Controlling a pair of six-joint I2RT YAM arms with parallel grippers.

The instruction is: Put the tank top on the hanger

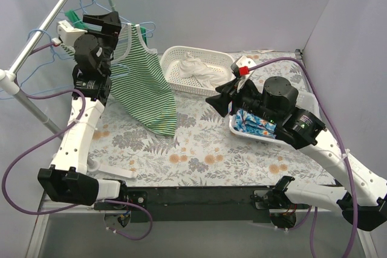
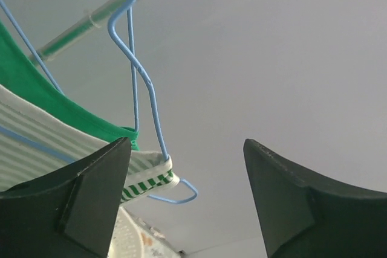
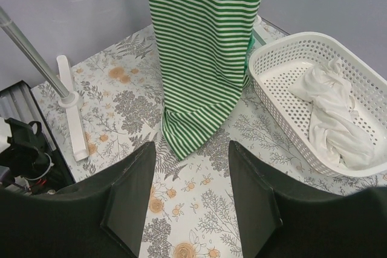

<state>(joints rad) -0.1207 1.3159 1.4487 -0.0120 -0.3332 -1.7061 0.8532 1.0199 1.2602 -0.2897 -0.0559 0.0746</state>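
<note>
The striped tank top [image 1: 145,83] hangs from a light-blue wire hanger [image 1: 146,26] at the rack, its hem resting on the table. In the left wrist view its white-edged strap [image 2: 148,180] sits over the hanger's wire [image 2: 151,107] near the bent end. My left gripper [image 1: 121,31] is raised beside the top's shoulder, open and empty [image 2: 187,143], with the strap next to its left finger. My right gripper [image 1: 219,102] is open and empty above the table, facing the hanging top [image 3: 199,46]; its jaws [image 3: 192,146] are short of the hem.
A plain green top [image 2: 36,89] hangs behind the striped one on the metal rail [image 1: 36,40], with more blue hangers. A white basket [image 1: 181,55] holds a white cloth [image 1: 199,67]. Another basket with blue floral cloth [image 1: 254,124] lies under my right arm. The rack's white foot [image 3: 72,113] is at the left.
</note>
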